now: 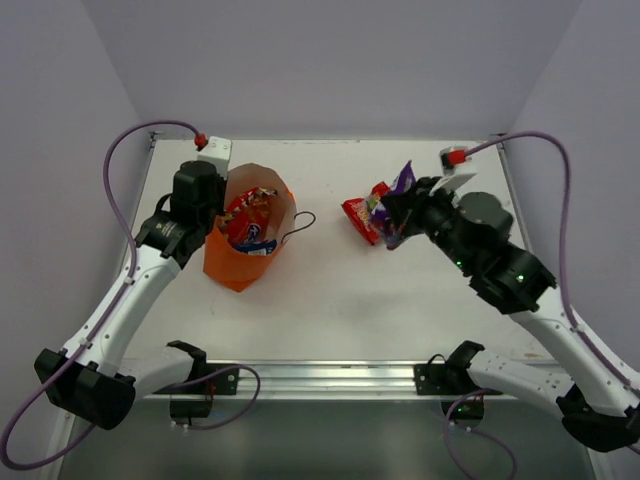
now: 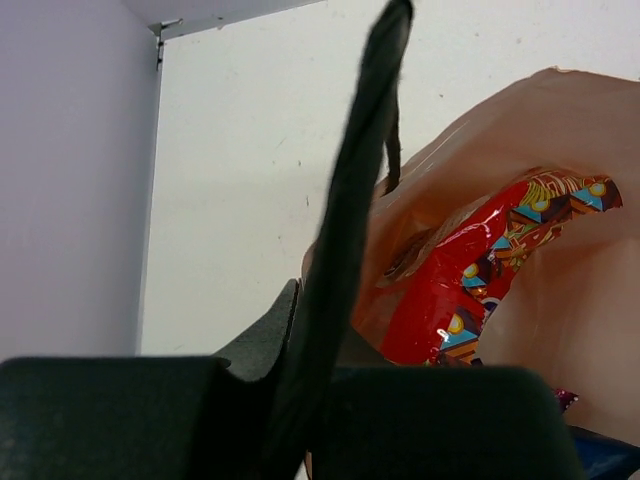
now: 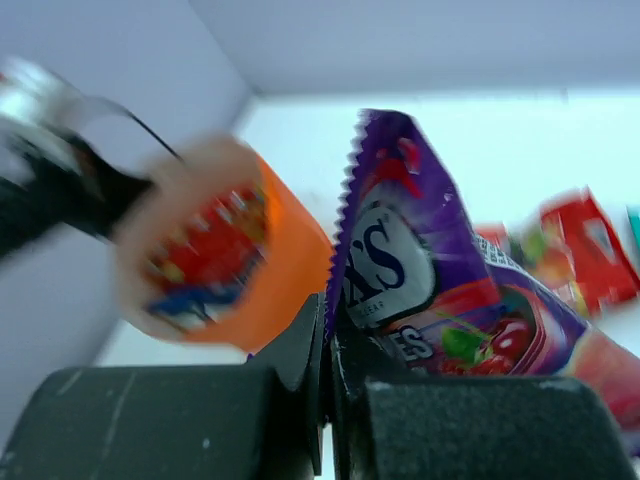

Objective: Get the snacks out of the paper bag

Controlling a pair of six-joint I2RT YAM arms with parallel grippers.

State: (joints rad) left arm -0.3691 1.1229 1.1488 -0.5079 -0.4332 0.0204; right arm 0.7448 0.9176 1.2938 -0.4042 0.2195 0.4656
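An orange paper bag stands open at about 9 o'clock on the white table. Its mouth faces up, and a red packet and a dark blue packet show inside. The left gripper sits at the bag's 9 o'clock rim, its fingers pressed together on a dark cord handle. A thin dark cord handle loops out at the bag's 3 o'clock side. At roughly 2 o'clock on the table, well apart from the bag, the right gripper is clamped on a purple packet that sticks up toward 12 o'clock. Just beside it, a small heap of loose packets, mostly red, lies on the table. The left wrist view shows the bag's pale inside, with the red packet curving against that wall. There the held cord handle crosses the frame and hides part of the rim. Only the right wrist view shows the purple packet's sawtooth edge pinched between the shut jaws, its lettering partly cut off by the gripper. In that view the bag at 9 o'clock and the loose packets at 3 o'clock are blurred. How many packets lie in the bag cannot be counted. Purple cables arch over both arms, and a metal rail runs along the table's 6 o'clock edge.
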